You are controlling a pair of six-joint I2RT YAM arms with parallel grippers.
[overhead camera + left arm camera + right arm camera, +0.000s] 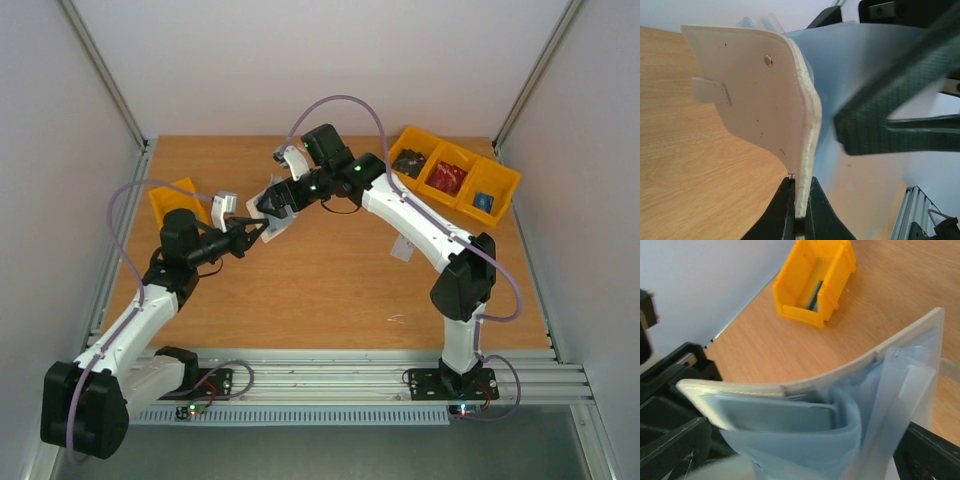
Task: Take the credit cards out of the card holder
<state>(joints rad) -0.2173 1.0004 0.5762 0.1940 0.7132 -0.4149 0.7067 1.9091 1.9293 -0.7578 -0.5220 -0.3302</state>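
Note:
The card holder is held in the air between both grippers, above the middle of the table. My left gripper is shut on its lower edge; the left wrist view shows the grey-beige outside clamped between my fingertips. My right gripper is open at the holder's pale blue-grey inside, one finger lying against it. A pale, card-shaped rectangle sits in a pocket. The red card is not in view.
A yellow bin stands at the left, also in the right wrist view. A row of three yellow bins stands at the back right. A small whitish flat piece lies by the right arm.

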